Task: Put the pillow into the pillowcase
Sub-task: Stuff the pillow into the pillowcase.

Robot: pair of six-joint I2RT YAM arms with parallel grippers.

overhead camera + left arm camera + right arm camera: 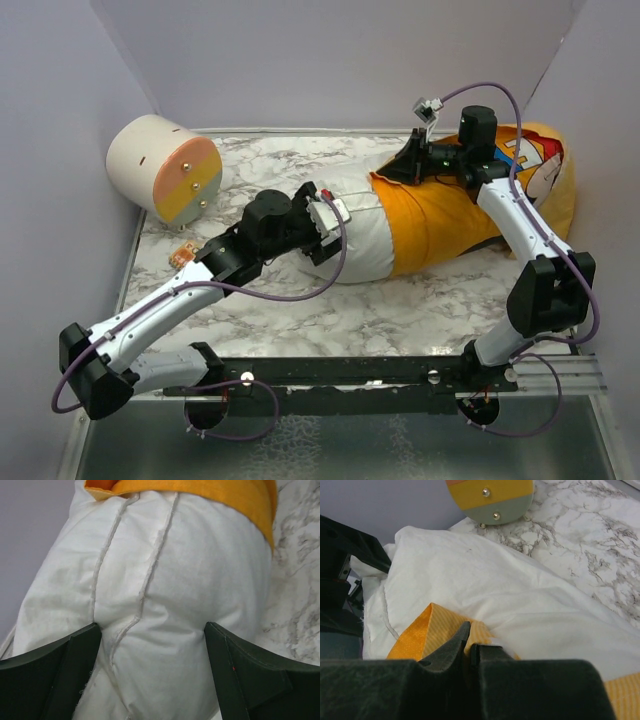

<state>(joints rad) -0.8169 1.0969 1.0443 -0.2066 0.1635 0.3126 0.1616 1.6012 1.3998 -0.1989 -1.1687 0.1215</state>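
Plainly, left end effector (152, 628) gapes around pillow (200, 570); right end effector (469, 636) pinches pillowcase (417, 636) hem.

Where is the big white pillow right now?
Seen from above, the pillow lies mid-table, its right part inside the pillowcase, its bare left end at the open left claw.

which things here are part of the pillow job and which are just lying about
Job: pillow, partly inside; pillowcase; right gripper, shut on the pillowcase edge; left gripper, open, astride the pillow end.
Lying about: cream-and-orange cylinder; small orange item.
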